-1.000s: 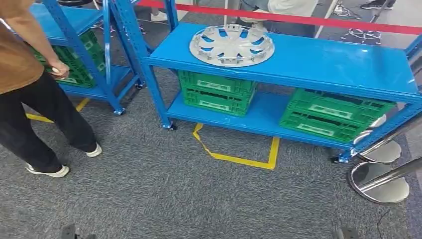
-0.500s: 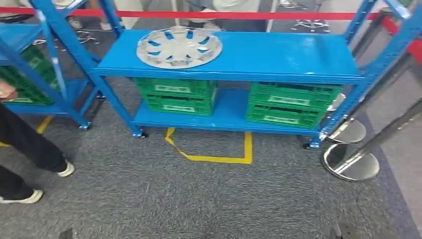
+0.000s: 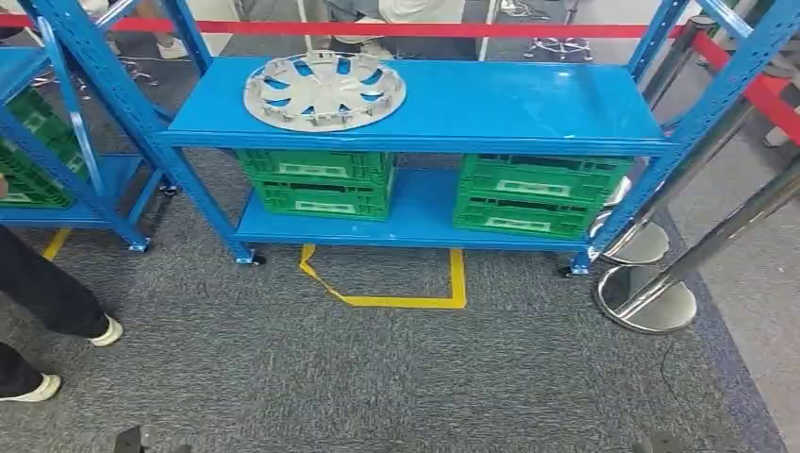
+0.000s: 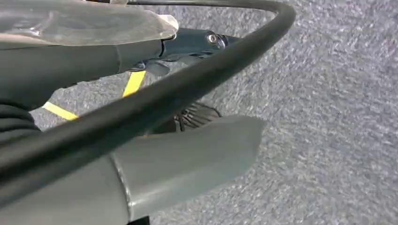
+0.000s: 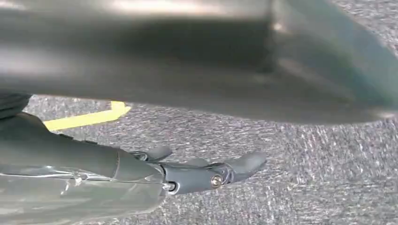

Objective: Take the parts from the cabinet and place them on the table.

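A silver-grey wheel cover [image 3: 325, 90] lies flat on the left half of the top shelf of a blue rack [image 3: 509, 99] straight ahead in the head view. Both arms hang down over the grey carpet. In the left wrist view my left hand [image 4: 141, 51] has its dark fingers [image 4: 197, 40] stretched out and holds nothing. My right hand [image 5: 155, 171], in the right wrist view, also has its fingers [image 5: 234, 166] extended with nothing in them. Both hands are far from the rack.
Two stacks of green crates [image 3: 316, 182] [image 3: 538, 193] sit on the rack's lower shelf. A second blue rack [image 3: 57, 142] stands at the left, with a person's legs [image 3: 38, 302] beside it. Chrome stanchion bases [image 3: 646, 297] and a red belt [image 3: 377, 28] bound the right and back. Yellow tape [image 3: 396, 300] marks the carpet.
The camera has swung, so the rack with the wheel cover now sits centred and squarer. The person at the left has slid mostly out of the picture.
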Controlling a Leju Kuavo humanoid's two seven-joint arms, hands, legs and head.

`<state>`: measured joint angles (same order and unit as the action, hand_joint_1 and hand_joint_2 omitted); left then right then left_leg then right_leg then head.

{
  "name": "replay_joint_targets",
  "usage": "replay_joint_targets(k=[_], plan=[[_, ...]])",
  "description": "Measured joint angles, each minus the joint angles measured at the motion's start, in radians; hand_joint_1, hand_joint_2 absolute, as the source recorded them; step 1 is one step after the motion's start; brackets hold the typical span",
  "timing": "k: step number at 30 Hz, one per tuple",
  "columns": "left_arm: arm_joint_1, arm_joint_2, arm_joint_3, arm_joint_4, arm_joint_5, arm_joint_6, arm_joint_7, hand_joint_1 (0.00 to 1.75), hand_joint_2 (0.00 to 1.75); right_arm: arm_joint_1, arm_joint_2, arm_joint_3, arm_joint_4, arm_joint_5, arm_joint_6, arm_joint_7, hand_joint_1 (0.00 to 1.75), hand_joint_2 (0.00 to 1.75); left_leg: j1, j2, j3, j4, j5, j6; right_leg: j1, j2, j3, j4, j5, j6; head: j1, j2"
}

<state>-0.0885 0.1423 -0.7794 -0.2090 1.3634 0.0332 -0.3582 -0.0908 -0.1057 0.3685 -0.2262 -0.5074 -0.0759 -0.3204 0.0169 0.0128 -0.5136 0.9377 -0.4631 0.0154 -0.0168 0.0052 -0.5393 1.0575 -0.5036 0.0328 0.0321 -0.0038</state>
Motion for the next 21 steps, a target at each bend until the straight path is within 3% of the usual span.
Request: replay_joint_targets(k=[1, 2, 4, 5, 6, 8, 9, 10, 12, 16, 21], plan=[[0.0, -0.001, 0.0, 0.0, 0.0, 0.0, 0.0, 0.0, 1.75, 0.0, 0.0, 0.0, 0.0, -0.001, 0.0, 0.002, 0.0, 0.0, -0.001, 0.001, 0.003, 0.0, -0.002, -0.004, -0.001, -0.006, 0.038, -0.084, 0.019, -0.004, 0.007, 0.0], [0.0, -0.001, 0.0, 0.0, 0.0, 0.001, 0.0, 0.0, 1.75, -0.001, 0.0, 0.0, 0.0, -0.002, 0.0, 0.009, 0.0, 0.0, -0.009, 0.001, 0.0, 0.006, -0.004, -0.01, 0.008, -0.008, 0.049, -0.107, 0.008, -0.007, 0.014, 0.0], [-0.001, 0.0, 0.0, 0.0, -0.002, 0.004, 0.001, 0.0, 1.75, -0.002, 0.0, 0.0, 0.0, -0.005, 0.002, 0.024, 0.0, 0.0, -0.01, 0.002, -0.006, 0.01, -0.007, -0.015, 0.0, -0.005, 0.045, -0.112, 0.009, -0.014, 0.004, 0.0], [0.0, 0.002, 0.0, 0.0, -0.004, 0.009, 0.005, 0.0, 1.75, 0.0, 0.001, 0.001, 0.0, -0.005, 0.004, 0.034, 0.0, 0.0, -0.012, 0.001, -0.005, 0.01, -0.006, 0.009, 0.001, -0.005, 0.046, -0.111, 0.008, -0.012, -0.002, 0.0], [0.0, 0.002, 0.0, 0.0, -0.006, 0.014, 0.012, 0.0, 1.75, 0.003, 0.001, 0.001, 0.0, -0.006, 0.005, 0.042, 0.0, 1.75, -0.012, 0.001, -0.004, 0.008, -0.004, 0.013, 0.004, -0.005, 0.046, -0.111, 0.008, -0.013, -0.008, 0.0], [-0.001, 0.002, 0.0, 0.0, -0.007, 0.024, 0.025, 0.0, 1.75, 0.003, 0.001, 0.004, 0.0, -0.008, 0.003, 0.06, 0.0, 1.75, -0.01, 0.001, -0.002, 0.003, -0.001, 0.008, 0.008, -0.004, 0.046, -0.111, 0.008, -0.017, -0.015, 0.0], [0.0, 0.002, 0.0, 0.0, -0.009, 0.027, 0.027, 0.0, 0.0, 0.003, 0.001, 0.006, 0.0, -0.008, 0.0, 0.07, 0.0, 1.75, -0.009, 0.001, -0.001, 0.001, 0.001, 0.006, 0.008, -0.004, 0.046, -0.111, 0.008, -0.018, -0.019, 0.0], [0.001, 0.002, 0.0, 0.0, -0.021, 0.03, 0.031, 0.0, 0.0, 0.004, 0.001, 0.006, 0.0, -0.004, 0.0, 0.08, 0.0, 0.0, -0.009, 0.001, 0.001, -0.001, 0.002, 0.004, 0.009, -0.004, 0.047, -0.111, 0.006, -0.022, -0.022, 0.0], [0.008, 0.0, 0.006, 0.0, -0.062, 0.03, 0.044, 0.0, 0.0, 0.01, 0.001, 0.006, 0.0, 0.012, -0.001, 0.094, 0.0, 0.0, -0.009, 0.001, 0.003, -0.004, 0.003, 0.001, 0.009, -0.004, 0.047, -0.111, 0.006, -0.023, -0.028, 0.0], [0.027, -0.011, 0.036, -0.002, -0.18, 0.026, 0.072, 0.0, 0.0, 0.027, 0.005, 0.003, -0.003, 0.058, 0.006, 0.116, 0.0, 0.0, -0.007, 0.001, 0.005, -0.009, 0.003, -0.019, 0.01, -0.004, 0.047, -0.11, 0.004, -0.028, -0.035, 0.0], [0.051, -0.026, 0.094, -0.012, -0.332, 0.019, 0.109, 0.0, 0.0, 0.05, 0.01, -0.016, -0.011, 0.115, 0.015, 0.142, 0.0, 0.0, -0.008, 0.001, 0.005, -0.009, 0.001, -0.026, 0.009, -0.004, 0.048, -0.11, 0.003, -0.029, -0.035, 0.0]])
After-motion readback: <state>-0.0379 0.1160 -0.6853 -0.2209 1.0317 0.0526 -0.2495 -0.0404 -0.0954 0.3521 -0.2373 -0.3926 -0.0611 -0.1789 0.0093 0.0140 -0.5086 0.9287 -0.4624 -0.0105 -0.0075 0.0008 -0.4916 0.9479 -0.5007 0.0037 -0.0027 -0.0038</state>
